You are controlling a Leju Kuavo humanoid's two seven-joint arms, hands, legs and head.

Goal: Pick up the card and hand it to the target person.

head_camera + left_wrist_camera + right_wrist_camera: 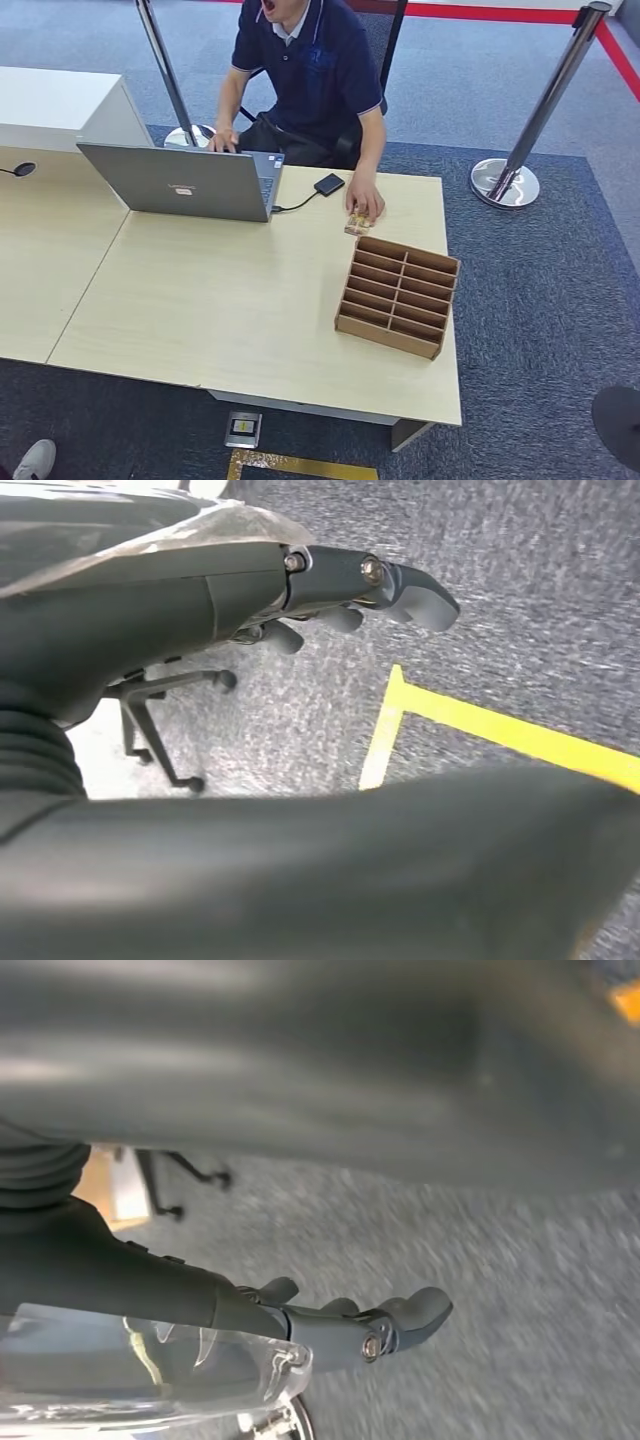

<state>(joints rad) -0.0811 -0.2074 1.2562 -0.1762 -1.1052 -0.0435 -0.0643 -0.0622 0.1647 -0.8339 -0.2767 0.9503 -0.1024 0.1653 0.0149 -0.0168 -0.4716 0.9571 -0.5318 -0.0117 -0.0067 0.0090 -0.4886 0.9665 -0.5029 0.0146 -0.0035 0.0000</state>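
Note:
A small patterned card (356,225) lies on the light wooden table (226,300), just behind the cardboard divider box (398,295). The seated person (317,70) in a dark polo rests a hand (367,198) on the card's far edge. My left hand (355,585) hangs over the grey carpet, its fingers stretched out and holding nothing. My right hand (355,1325) hangs the same way above the carpet, fingers straight and empty. Both hands are far from the card.
An open grey laptop (189,182) stands at the table's back left, cabled to a small black device (329,184). Two barrier posts (504,183) (186,132) stand on the carpet behind. Yellow floor tape (490,728) runs under my left hand. A shoe (34,460) shows bottom left.

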